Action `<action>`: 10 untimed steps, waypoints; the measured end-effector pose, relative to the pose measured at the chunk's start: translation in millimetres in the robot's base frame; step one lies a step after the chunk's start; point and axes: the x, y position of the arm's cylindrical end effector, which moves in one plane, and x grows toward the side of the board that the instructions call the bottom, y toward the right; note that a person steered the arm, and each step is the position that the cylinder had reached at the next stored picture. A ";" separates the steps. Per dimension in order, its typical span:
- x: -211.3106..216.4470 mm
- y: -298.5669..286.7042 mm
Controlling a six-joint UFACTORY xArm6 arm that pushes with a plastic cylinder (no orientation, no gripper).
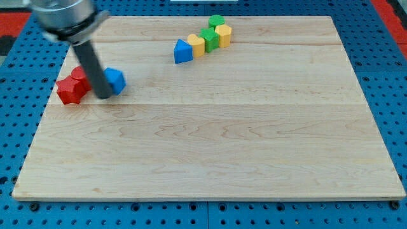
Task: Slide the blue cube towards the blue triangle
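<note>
Wooden board (210, 152) lay on blue pegboard. Rod only, no claw, nothing held: my tip (104, 96) touched the blue cube (115, 80) at its left, red blocks (72, 86) beyond. Blue triangle (182, 51) sat well apart toward the view's top right, heading a yellow-green row (212, 35). Cube's axis indiscernible.

I am looking at a board (210, 146) of pale wood, showing fine grain and a smooth, matt finish with faint seams between its planks. My rod (92, 70) is showing dark and matt, blurred, and my tip (103, 97) is resting on the wood. The blue cube (115, 80), blue triangle (182, 51) and red blocks (72, 86) are looking like smooth painted pieces with a soft sheen. The surrounding blue surface (381, 83) is looking hard and perforated.
</note>
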 end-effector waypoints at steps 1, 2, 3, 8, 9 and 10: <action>-50.4 16.7; -61.0 11.6; -81.2 -26.4; -121.0 9.9; -119.6 27.0; -116.8 -5.2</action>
